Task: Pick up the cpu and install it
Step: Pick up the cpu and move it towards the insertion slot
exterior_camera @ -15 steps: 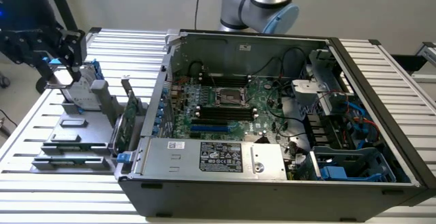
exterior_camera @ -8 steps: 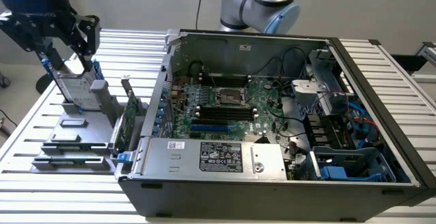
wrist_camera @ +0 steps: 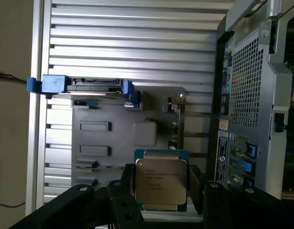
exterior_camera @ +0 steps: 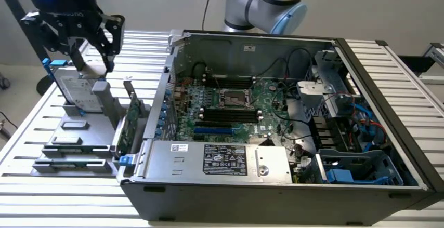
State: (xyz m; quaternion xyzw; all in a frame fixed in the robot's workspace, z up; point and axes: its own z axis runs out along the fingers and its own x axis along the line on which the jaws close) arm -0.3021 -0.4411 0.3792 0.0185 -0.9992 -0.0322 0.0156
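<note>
Fingers [wrist_camera: 122, 200] stand wide apart and clamp the cpu [wrist_camera: 161, 185] by two opposite edges, so you have it in hand. You can see a small flat square with a silvery-grey metal top, fine dark print on it, and a green rim around the plate. It hangs over the grey tray [wrist_camera: 113, 138], near the blue-railed drive [wrist_camera: 87, 86], beside the open case [wrist_camera: 251, 95] on the slatted worktop [wrist_camera: 132, 43].

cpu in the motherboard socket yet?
No, the cpu sits between the fingers of the gripper, outside the computer case.
</note>
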